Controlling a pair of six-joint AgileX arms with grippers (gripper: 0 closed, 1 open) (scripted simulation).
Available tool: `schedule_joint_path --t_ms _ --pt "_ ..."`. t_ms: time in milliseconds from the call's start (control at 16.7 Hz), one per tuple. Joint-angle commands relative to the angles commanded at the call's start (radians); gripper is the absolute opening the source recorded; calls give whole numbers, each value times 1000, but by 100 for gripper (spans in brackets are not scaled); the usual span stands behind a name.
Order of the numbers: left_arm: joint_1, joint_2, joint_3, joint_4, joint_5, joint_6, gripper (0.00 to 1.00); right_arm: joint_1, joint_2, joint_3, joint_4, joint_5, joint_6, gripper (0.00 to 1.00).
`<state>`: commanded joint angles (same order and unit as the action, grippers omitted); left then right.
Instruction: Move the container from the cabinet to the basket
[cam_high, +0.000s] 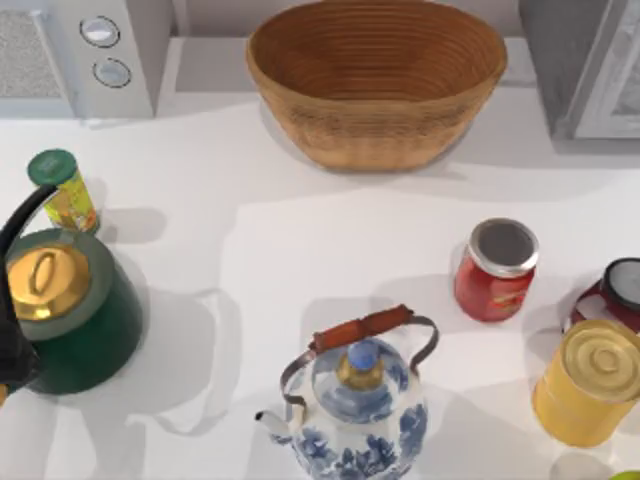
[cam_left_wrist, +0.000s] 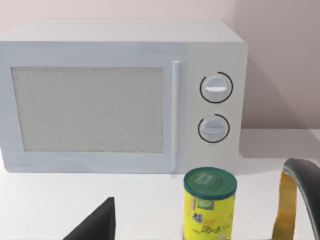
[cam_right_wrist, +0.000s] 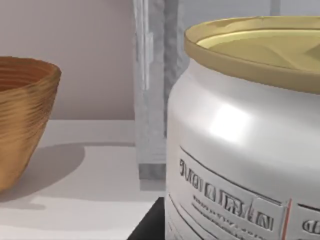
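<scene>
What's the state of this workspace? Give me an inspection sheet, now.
Surface: white table, evenly lit.
Job's things: container close before the right wrist camera; basket back centre, nothing inside; cabinet back right.
Clutter: microwave, green-lidded can, green kettle, red jar, teapot, yellow canister, dark-lidded jar.
Grippers: left gripper low, facing the microwave; right gripper beside the container.
Cables: nothing seen.
Surroundings: plain wall.

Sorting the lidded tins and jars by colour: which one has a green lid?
The small yellow tin at the table's left, in front of the microwave. The red jar has a silver lid, and the yellow canister has a gold one.
</scene>
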<state>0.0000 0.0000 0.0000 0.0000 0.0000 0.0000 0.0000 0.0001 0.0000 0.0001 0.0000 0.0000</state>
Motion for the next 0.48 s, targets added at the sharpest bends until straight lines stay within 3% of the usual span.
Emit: schedule_joint_path --t_ms 480 --pt "0 0 0 0 0 0 100 34 112 77 28 44 2 0"
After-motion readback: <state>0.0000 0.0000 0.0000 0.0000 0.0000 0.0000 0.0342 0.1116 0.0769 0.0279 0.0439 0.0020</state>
